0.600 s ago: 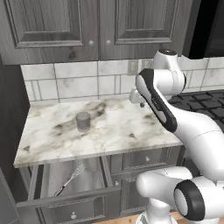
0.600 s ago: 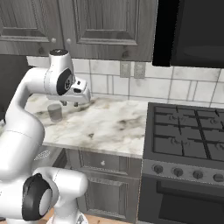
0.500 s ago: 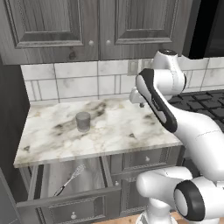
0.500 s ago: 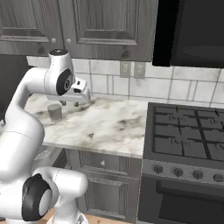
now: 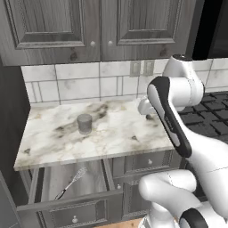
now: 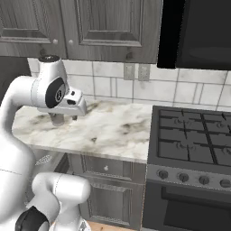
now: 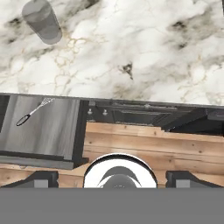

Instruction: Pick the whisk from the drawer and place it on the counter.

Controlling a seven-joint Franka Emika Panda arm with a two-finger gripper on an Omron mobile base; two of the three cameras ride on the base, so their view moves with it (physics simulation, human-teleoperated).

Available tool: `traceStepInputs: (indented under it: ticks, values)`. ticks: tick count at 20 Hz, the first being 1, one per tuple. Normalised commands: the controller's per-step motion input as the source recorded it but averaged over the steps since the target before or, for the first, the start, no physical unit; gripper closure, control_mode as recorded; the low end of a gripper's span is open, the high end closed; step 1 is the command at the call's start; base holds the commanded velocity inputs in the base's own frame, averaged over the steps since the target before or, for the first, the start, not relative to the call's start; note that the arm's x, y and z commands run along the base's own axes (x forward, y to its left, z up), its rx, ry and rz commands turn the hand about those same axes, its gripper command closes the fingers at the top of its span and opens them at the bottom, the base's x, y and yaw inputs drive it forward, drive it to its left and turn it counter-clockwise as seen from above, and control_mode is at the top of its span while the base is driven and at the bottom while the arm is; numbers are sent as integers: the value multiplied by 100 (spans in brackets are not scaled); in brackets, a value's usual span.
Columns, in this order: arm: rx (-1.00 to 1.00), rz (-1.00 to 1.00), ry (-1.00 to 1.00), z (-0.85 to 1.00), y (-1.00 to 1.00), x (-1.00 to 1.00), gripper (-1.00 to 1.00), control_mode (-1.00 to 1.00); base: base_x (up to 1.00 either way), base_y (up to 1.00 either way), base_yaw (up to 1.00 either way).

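I have the arm folded high over the counter (image 5: pixel 111 133), elbow up, wrist bent so the hand looks straight down. My gripper (image 7: pixel 112 178) hangs above the counter's front edge with its two fingertips spread far apart and nothing between them. The whisk (image 7: pixel 34 111) lies diagonally in the open drawer (image 7: pixel 52 151) below the counter, wire head toward the counter, off to one side of my gripper. A grey cup (image 5: pixel 84 124) stands upright on the counter. I can read no writing anywhere.
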Motion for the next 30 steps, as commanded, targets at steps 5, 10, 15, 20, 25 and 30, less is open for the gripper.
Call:
traceStepInputs:
  ticks: [5, 10, 15, 20, 25, 30]
  values:
    - [0, 0, 0, -1, 0, -46, -100, -100, 0, 0, 0]
    - [0, 0, 0, -1, 0, -7, -100, 100, -21, -5, 1]
    - [0, 0, 0, 0, 0, 0, -100, 100, -12, -38, 23]
    - [0, 0, 0, 0, 0, 0, -100, 100, -18, -36, 42]
    - [0, 0, 0, 0, 0, 0, -100, 100, -32, -23, 50]
    - [0, 0, 0, 0, 0, 0, -100, 100, -12, -6, 39]
